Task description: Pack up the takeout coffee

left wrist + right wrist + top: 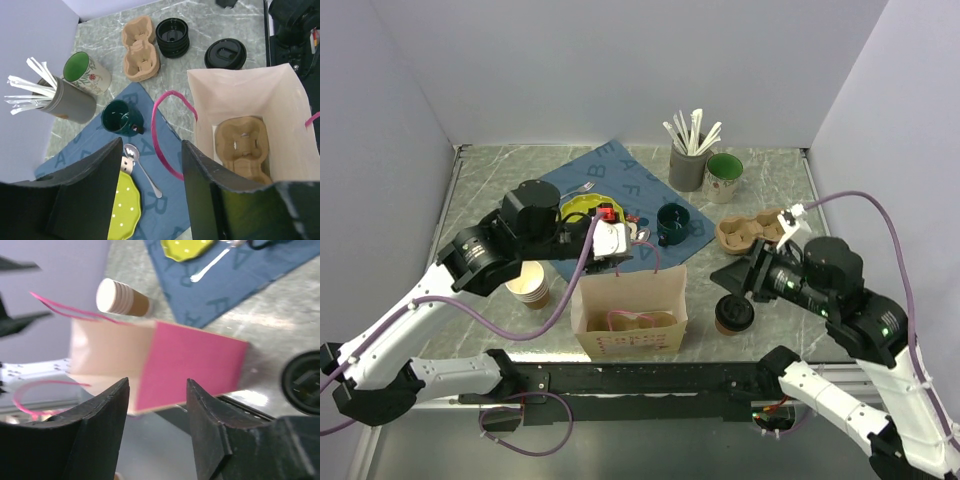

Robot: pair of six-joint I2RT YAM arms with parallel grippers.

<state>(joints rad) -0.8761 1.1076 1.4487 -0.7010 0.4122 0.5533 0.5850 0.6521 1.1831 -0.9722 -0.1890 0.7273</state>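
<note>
Marbled grey table (500, 170), white walls (620, 70): one takeout coffee (733, 314), one bag (630, 292), two carriers (140, 47). Left gripper (151, 145) and right gripper (157, 385) gape empty.

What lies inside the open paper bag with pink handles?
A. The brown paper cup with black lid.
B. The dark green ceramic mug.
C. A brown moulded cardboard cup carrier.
C: the left wrist view shows a brown moulded cardboard cup carrier on the bottom of the open paper bag with pink handles; the black-lidded brown paper cup stands outside it.
</note>
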